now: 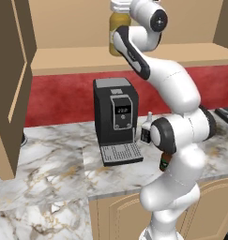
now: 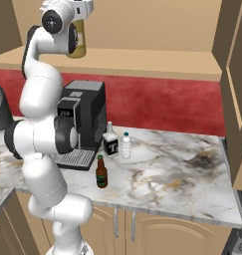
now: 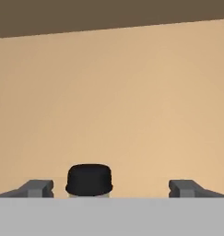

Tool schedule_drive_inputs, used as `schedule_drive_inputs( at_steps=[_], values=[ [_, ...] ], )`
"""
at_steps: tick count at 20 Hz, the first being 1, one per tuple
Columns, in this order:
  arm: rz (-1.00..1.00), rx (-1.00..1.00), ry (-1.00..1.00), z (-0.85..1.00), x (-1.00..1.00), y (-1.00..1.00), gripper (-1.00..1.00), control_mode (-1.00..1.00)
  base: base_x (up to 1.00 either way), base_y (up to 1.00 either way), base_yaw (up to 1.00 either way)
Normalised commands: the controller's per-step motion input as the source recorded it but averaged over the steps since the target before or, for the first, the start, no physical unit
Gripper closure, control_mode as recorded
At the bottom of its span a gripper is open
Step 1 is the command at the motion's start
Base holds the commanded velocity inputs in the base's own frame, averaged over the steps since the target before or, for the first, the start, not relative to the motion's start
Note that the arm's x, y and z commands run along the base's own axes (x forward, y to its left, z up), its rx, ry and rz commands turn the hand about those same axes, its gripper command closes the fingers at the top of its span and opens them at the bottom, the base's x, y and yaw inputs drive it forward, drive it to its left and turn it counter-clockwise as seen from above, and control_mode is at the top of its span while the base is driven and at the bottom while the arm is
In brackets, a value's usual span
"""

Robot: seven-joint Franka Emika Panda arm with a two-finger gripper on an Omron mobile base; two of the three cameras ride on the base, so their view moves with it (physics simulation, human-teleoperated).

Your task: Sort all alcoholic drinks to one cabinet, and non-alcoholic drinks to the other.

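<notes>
**Tan shelf, juice bottle under the hand**

Tan wood of the wide cabinet [image 1: 87, 58] backs the raised gripper [image 3: 111, 188], whose fingers stand well apart, gripping nothing. Between them, nearer one finger, shows the juice bottle [image 2: 78, 42], upright on the shelf. Far below on the marble counter [image 2: 182, 169] stand the squarish bottle [image 2: 110, 142], beer bottle [image 2: 101, 173] and water bottle [image 2: 125, 145].

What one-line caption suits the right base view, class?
Arm reaches for juice bottle at the wide cabinet shelf; three bottles wait on the counter.
</notes>
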Motion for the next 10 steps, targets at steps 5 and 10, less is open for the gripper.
schedule_drive_inputs(
  at_steps=[5, 10],
  values=[
    [-0.01, -0.03, 0.01, 0.12, -0.63, -0.11, -1.0, -1.0, 0.0, 0.0, 0.0],
    [-0.01, -0.04, 0.06, 0.03, -0.61, -0.22, -1.0, -1.0, 0.0, 0.0, 0.0]
  ],
)
